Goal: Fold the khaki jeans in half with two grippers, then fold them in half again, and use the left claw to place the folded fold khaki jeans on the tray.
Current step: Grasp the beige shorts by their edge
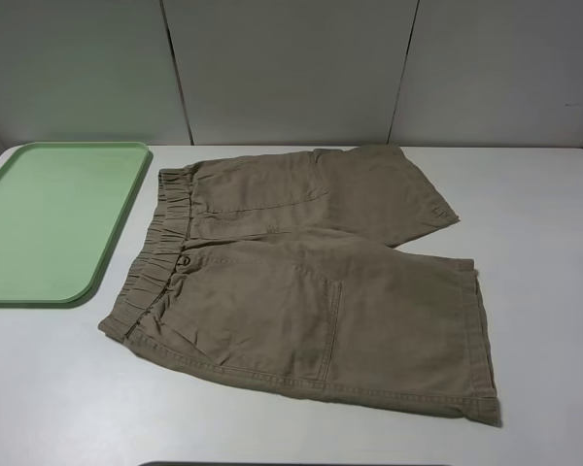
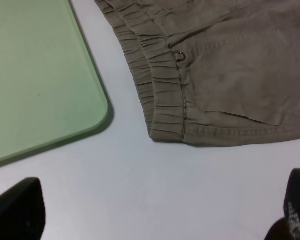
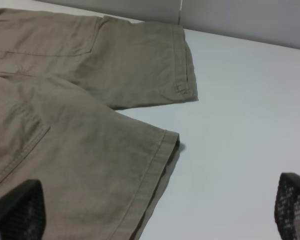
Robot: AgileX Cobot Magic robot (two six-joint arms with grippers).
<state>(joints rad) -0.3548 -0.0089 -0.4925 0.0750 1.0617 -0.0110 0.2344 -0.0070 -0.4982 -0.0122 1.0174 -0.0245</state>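
Note:
The khaki jeans [image 1: 311, 282] lie flat and unfolded mid-table, elastic waistband toward the tray, both legs pointing right. To their left sits the light-green tray [image 1: 49, 218] with nothing on it. Neither arm shows in the exterior high view. In the left wrist view my left gripper [image 2: 155, 220] hangs open over bare table, just off the waistband corner of the khaki jeans [image 2: 230, 75] and the tray's rounded corner [image 2: 97, 112]. In the right wrist view my right gripper [image 3: 150, 215] is open above the near leg's hem of the khaki jeans [image 3: 80, 150], holding nothing.
The white table [image 1: 544, 214] shows bare surface to the right of the leg hems and in front of the shorts. Grey wall panels [image 1: 291, 68] close off the back. The tray's left part runs past the picture's edge.

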